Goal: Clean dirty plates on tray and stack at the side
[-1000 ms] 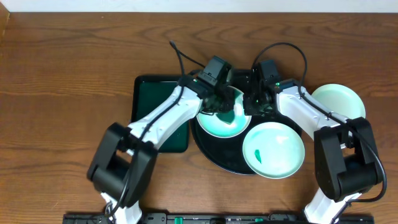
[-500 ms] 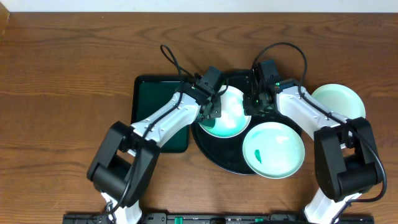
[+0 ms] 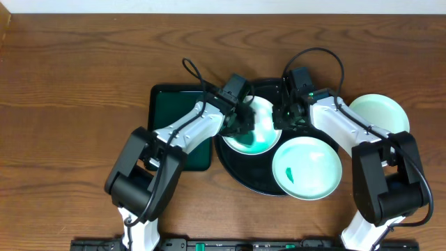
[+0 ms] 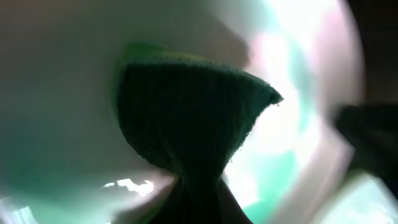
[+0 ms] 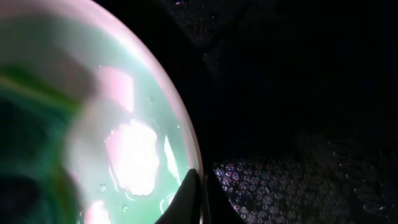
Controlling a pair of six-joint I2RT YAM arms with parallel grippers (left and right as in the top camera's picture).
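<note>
A flat rectangular dark green tray [image 3: 167,108] lies on the brown wooden table [image 3: 70,70], just beside the left edge of the large round glossy black tray [image 3: 237,173]. The left arm reaches over the green tray's right part.

The left gripper [image 3: 244,122] is closed around a dark green scrubbing pad [image 4: 186,118] of rough woven texture and holds it pressed flat into a plate. This round shallow white plate [image 3: 263,132] sits on the left half of the black tray. Its inside is wet and shiny, tinted pale mint, with a wide green area next to the pad.

The right gripper [image 3: 284,117] has its fingers together, and the tips stand at the right rim of the same plate. I cannot tell if they pinch the rim. Small water drops lie near that rim in the right wrist view.

A second plate [image 3: 310,171], also white with a mint tint, lies at the front right edge of the black tray and overhangs its rim. It carries one small green smear [image 3: 289,173].

A third plate [image 3: 380,115], pale mint with no visible smear, rests on the table right of the black tray, partly under the right arm.
</note>
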